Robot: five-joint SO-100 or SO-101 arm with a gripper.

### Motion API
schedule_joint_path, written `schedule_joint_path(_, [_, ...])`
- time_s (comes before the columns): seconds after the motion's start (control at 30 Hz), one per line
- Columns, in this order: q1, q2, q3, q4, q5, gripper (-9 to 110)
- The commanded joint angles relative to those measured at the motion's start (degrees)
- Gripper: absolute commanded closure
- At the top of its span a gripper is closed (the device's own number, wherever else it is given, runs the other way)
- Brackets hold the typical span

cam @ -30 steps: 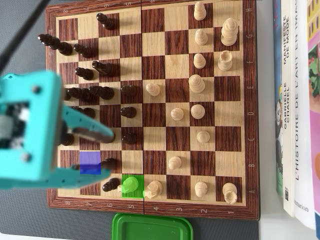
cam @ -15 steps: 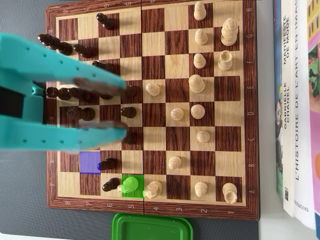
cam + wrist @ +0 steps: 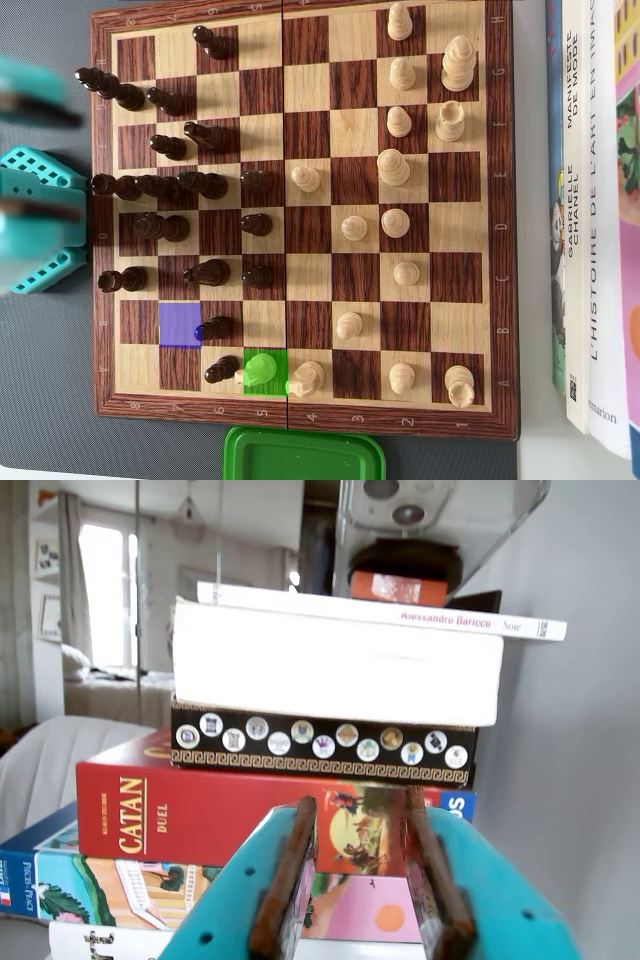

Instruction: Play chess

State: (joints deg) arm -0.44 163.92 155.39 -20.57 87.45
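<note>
Wrist view: pincer enters from the bottom edge, teal body, two dark rusty-looking fingers standing apart with nothing between them, so a moderate empty gap; straight beyond the gap sits a stack of boxes and books; red game box just past the left finger, black box with round medallions above it, thick white book higher still, thin white book on top; a phone in a clear holder hangs above the stack; a pale wall fills the right side of this view.

Overhead view: chessboard fills most of the frame, wooden border all round; the teal arm lies blurred at the left edge, off the board and beside the dark pieces; pincer tips not separable here, so its state is read from the wrist view only; light pieces stand on the right half, well away from the arm; a blue-tinted square and a green-tinted square sit near the bottom left of the board, the green one carrying a piece, a light knight just to its right; open squares run down the board's middle.

Green lidded container touches the board's bottom edge; contents hidden; books lie along the right edge on the grey tabletop; the board is missing from the wrist view.
</note>
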Motion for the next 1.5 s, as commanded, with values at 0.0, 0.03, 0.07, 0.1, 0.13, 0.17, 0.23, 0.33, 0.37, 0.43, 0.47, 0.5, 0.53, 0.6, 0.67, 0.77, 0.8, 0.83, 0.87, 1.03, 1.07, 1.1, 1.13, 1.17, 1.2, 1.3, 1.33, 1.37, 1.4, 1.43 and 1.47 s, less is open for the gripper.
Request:
schedule_joint_path(0.0, [-0.3,2.9,1.4,-5.4,0.3,88])
schedule_joint_path(0.03, [-0.3,4.0,2.5,-6.9,0.3,88])
schedule_joint_path(0.07, [-0.2,5.0,3.7,-8.3,0.3,88])
schedule_joint_path(0.1, [-0.1,6.2,5.1,-9.9,0.3,88])
schedule_joint_path(0.13, [-0.1,7.4,6.6,-11.8,0.3,88])
schedule_joint_path(0.17, [-0.2,8.5,8.1,-13.6,0.3,88])
schedule_joint_path(0.23, [-0.2,10.9,11.2,-17.6,0.3,88])
schedule_joint_path(0.33, [0.0,14.6,14.9,-23.6,0.4,88])
schedule_joint_path(0.37, [0.1,15.8,16.0,-25.3,0.4,88])
schedule_joint_path(0.43, [0.0,17.8,17.7,-28.1,0.4,88])
schedule_joint_path(0.47, [-0.2,18.8,18.5,-29.6,0.7,88])
schedule_joint_path(0.5, [-0.2,19.7,19.2,-31.1,1.5,88])
schedule_joint_path(0.53, [-0.2,20.6,20.0,-32.4,2.0,88])
schedule_joint_path(0.6, [-0.2,22.5,21.9,-35.7,2.2,88])
schedule_joint_path(0.67, [0.3,24.5,23.8,-40.0,2.0,88])
schedule_joint_path(0.77, [0.4,26.4,25.8,-44.6,1.7,88])
schedule_joint_path(0.8, [0.3,26.7,25.8,-45.4,1.7,88])
schedule_joint_path(0.83, [0.2,27.2,25.8,-46.1,1.7,88])
schedule_joint_path(0.87, [0.2,27.5,25.7,-46.8,1.7,88])
schedule_joint_path(1.03, [0.4,27.6,25.7,-54.3,1.7,88])
schedule_joint_path(1.07, [0.4,27.6,25.7,-55.7,1.7,88])
schedule_joint_path(1.1, [0.4,27.6,25.7,-57.3,1.7,88])
schedule_joint_path(1.13, [0.4,27.6,25.7,-58.7,1.6,88])
schedule_joint_path(1.17, [0.4,27.6,25.7,-60.1,1.6,88])
schedule_joint_path(1.2, [0.4,27.6,25.7,-61.4,1.6,88])
schedule_joint_path(1.3, [0.4,27.6,25.7,-65.8,1.6,88])
schedule_joint_path(1.33, [0.4,27.6,25.7,-67.7,1.6,88])
schedule_joint_path(1.37, [0.4,27.6,25.7,-69.4,1.6,88])
schedule_joint_path(1.4, [0.4,27.6,25.7,-70.9,1.5,88])
schedule_joint_path(1.43, [0.4,27.6,25.7,-72.3,1.5,88])
schedule_joint_path(1.47, [0.4,27.6,25.7,-73.7,1.5,88])
